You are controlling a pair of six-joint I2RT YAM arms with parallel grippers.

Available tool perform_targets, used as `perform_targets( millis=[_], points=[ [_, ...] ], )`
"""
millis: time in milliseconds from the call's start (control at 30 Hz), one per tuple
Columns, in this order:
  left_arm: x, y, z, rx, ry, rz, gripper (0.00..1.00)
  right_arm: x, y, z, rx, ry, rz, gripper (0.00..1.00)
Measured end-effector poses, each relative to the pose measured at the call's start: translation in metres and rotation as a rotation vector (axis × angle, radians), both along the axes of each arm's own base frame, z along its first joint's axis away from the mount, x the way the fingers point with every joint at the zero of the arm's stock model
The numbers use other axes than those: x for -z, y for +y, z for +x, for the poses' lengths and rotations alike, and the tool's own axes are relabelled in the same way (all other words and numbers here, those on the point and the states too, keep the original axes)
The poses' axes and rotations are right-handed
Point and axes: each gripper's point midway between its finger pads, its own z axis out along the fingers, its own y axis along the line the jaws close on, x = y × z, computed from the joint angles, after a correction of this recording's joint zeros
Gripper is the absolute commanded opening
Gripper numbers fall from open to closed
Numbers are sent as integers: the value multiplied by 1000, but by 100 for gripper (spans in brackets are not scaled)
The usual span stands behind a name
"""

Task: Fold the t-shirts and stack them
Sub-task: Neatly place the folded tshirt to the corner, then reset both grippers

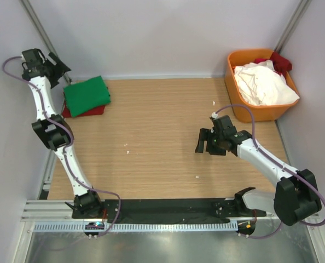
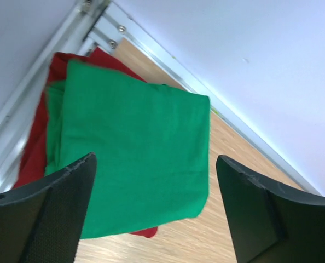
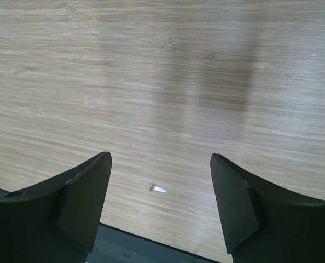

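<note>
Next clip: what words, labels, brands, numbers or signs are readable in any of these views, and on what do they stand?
None readable in any view.
The green t-shirt and the red t-shirt under it are plain.
The orange bin, the white cloth in it and the table show no print or label.

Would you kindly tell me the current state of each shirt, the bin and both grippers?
green t-shirt: folded, lying on the dark red t-shirt
dark red t-shirt: underneath, mostly covered
white t-shirts: crumpled in the orange bin
red shirt: crumpled in the bin
orange bin: upright, holding shirts
left gripper: open, empty
right gripper: open, empty
</note>
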Motion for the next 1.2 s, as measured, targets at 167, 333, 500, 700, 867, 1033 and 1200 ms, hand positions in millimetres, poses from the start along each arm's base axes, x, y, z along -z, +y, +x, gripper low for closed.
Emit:
perform_targets(
  millis=[167, 333, 500, 700, 867, 1033, 1200],
  points=[
    [9, 6, -2, -29, 23, 12, 100, 1, 0, 0, 0, 2, 0, 79],
    [40, 3, -14, -39, 105, -16, 100, 1, 1, 0, -2, -1, 1, 79],
    [79, -15, -48, -38, 239, -65, 100, 1, 1, 0, -7, -1, 2, 80],
    [71, -59, -89, -25, 318, -23, 100, 0, 4, -2, -20, -1, 7, 80],
    [14, -148, -130, 119, 246, 131, 100, -3, 8, -5, -36, -13, 12, 80],
    [-8, -255, -189, 390, 192, 335, 100, -12, 16, -10, -62, -42, 29, 80],
    [25, -329, -251, 677, 255, 569, 100, -32, 30, -19, -80, -97, 70, 82]
  ],
)
